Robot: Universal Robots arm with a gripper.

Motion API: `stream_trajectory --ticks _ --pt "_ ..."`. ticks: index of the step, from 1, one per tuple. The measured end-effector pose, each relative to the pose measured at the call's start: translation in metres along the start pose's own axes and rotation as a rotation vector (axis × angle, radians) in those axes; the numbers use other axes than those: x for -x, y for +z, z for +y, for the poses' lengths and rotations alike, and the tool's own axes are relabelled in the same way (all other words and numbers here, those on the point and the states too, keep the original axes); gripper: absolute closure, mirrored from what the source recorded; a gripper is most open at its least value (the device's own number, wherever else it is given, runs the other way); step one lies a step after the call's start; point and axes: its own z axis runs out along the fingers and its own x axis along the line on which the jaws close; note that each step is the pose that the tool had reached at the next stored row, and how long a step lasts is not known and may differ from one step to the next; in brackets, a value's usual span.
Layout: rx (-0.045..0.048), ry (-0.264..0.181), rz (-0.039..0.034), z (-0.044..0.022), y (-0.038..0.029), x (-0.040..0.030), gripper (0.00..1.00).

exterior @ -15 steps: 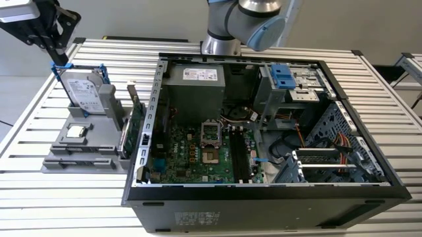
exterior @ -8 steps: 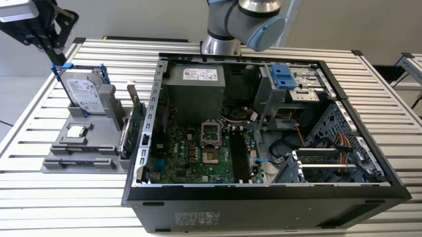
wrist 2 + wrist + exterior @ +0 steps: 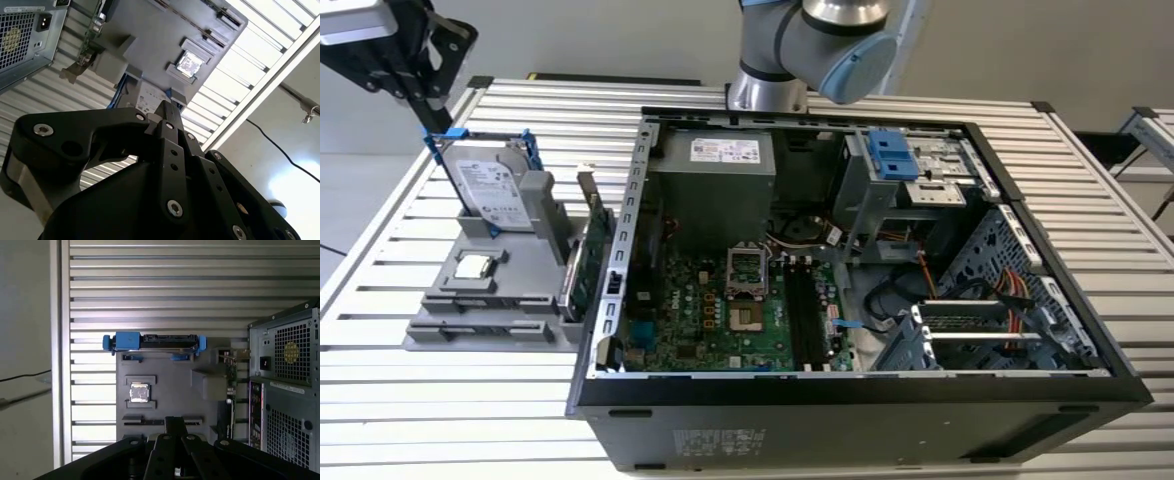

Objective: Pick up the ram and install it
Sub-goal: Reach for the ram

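The ram (image 3: 427,120) stands edge-on as a thin strip, away from the closed, empty fingers of the gripper (image 3: 416,98). It is in its holder on the grey fixture (image 3: 480,330), at the end away from the hard drive (image 3: 494,185). The open computer case (image 3: 638,200) lies well apart towards the exterior view's right.

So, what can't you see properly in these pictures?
Exterior view: the pincer is cut off above by the picture's edge.
First wrist view: the pincer covers part of the gray holder.
First wrist view: the computer case hides its inside behind its back panel.
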Motion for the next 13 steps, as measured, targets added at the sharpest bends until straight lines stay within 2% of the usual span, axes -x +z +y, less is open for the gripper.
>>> stream_trajectory --ticks 8,13 --pt "0.0000 0.000 0.0001 -0.0028 0.0002 0.0001 1.00" --pt "0.0000 0.000 0.0000 -0.0074 0.0001 0.0002 1.00"
